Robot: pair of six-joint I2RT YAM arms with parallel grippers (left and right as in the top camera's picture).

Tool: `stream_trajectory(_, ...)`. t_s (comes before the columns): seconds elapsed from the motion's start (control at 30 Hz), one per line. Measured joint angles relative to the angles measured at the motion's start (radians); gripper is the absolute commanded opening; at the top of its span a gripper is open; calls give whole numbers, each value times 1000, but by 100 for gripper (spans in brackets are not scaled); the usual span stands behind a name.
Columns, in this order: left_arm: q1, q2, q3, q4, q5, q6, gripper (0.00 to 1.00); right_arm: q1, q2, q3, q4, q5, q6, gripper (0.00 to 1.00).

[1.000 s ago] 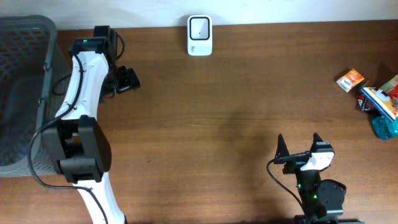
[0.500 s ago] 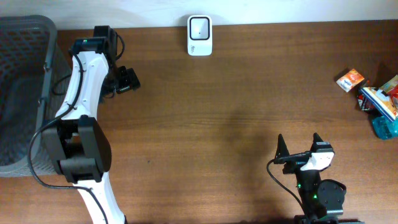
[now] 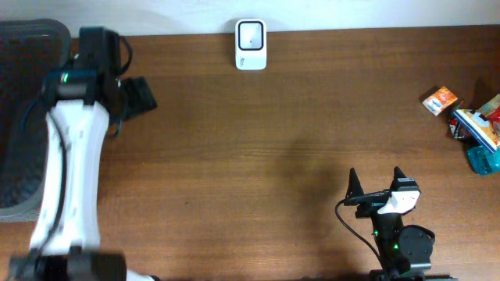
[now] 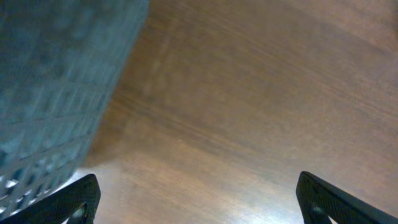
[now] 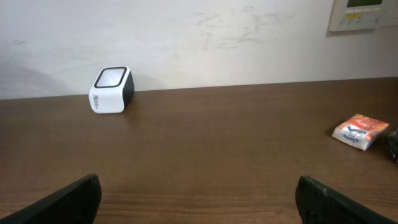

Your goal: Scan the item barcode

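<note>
Between either pair of jaws, nothing — both stand wide

Ahead of the right jaws and off to their left, the white scanner (image 5: 112,90) sits at the far edge of the table (image 5: 211,143), close against the wall (image 5: 186,37), its pale window facing up. Ahead and to their right lies an orange packet (image 5: 360,132), well apart from the scanner. The right fingers (image 5: 62,202) show only as dark tips in the lower corners of the wrist view. They stand wide apart, with nothing but tabletop in the gap.

From overhead, the right jaws sit low at the near edge, pointing toward the back of the table. Past the orange packet, farther to the jaws' right, a heap of packets (image 3: 478,125) and a teal thing (image 3: 484,160) crowd the table's edge. Which of these carries the barcode cannot be told.

Ahead of the left jaws, on their left, rises the grey mesh wall of a basket (image 4: 56,81). It is near one finger (image 4: 74,199), though whether it touches cannot be told. These jaws are spread wide too and hold nothing, with bare wood between them. The left arm (image 3: 66,156) is blurred in the overhead view — its jaws are near the basket's corner, well apart from the scanner and from every packet.
</note>
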State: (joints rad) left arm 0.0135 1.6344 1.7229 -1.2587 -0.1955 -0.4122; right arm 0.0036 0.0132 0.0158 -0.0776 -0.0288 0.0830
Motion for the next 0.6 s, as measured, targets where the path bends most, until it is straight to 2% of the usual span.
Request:
stream_trajectory(0.1,0,-121,-165,97,-22,0,99,0,-1,0,0,3,0,98)
stream_trajectory(0.17,-4,-230,-348,188,-22,0,99,0,-1,0,0,3,0,98)
stream_trajectory(0.37,-52,-533,-681,427,2,4,99,0,-1,-1,0,3,0,98)
stream_trajectory(0.47,-97,-760,-817,463,3,42,99,1,-1,-1,0,3,0,98)
stream_trajectory(0.6,-105,-987,-897,405,-46,81,99,1,-1,-1,0,3,0,98)
